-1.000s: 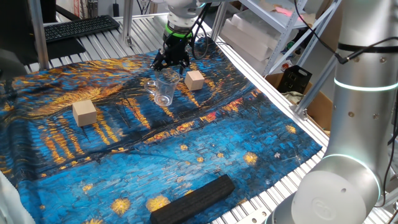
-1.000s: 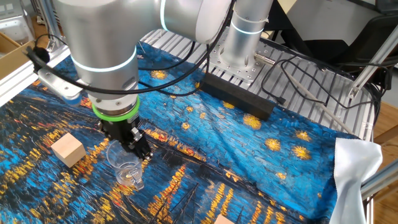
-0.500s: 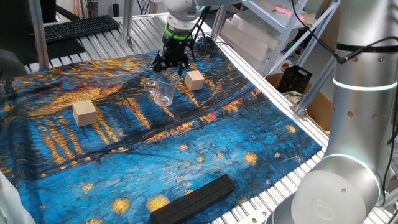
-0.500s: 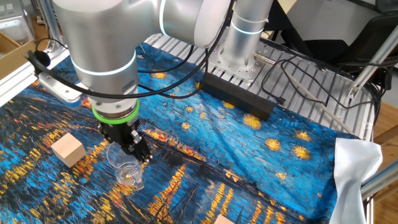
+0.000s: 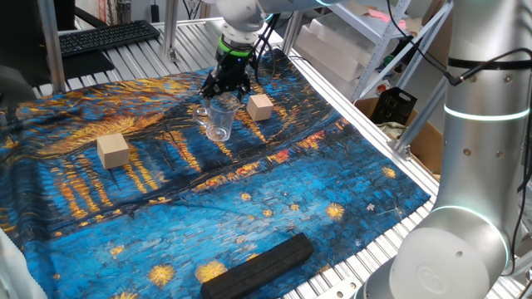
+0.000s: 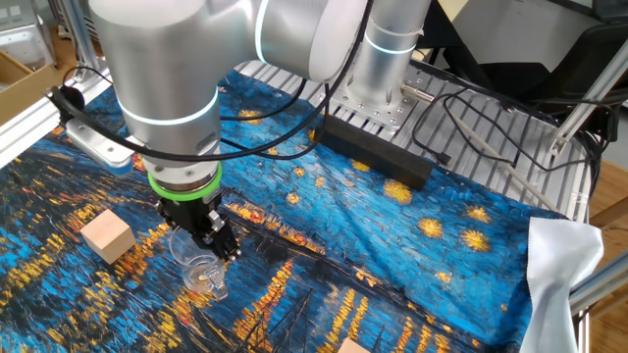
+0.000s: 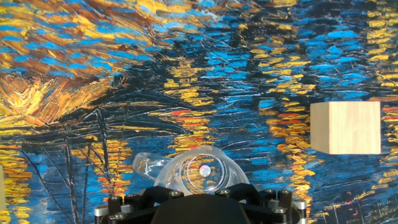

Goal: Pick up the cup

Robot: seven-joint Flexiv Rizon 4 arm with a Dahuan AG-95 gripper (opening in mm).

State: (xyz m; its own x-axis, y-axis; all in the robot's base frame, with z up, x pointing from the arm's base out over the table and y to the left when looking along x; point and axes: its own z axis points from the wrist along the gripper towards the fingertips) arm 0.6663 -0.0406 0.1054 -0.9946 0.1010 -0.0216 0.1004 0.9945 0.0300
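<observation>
Arm lowered slightly, cup (image 5: 219,120) below jaws

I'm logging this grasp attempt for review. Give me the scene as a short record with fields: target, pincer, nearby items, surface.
target: cup, clear, upright, handle to one side
pincer: pincer right above the cup's rim; open
nearby items: wooden cube beside the cup; second wooden cube farther off; black bar near the cloth's edge
surface: painted blue and orange cloth
</observation>
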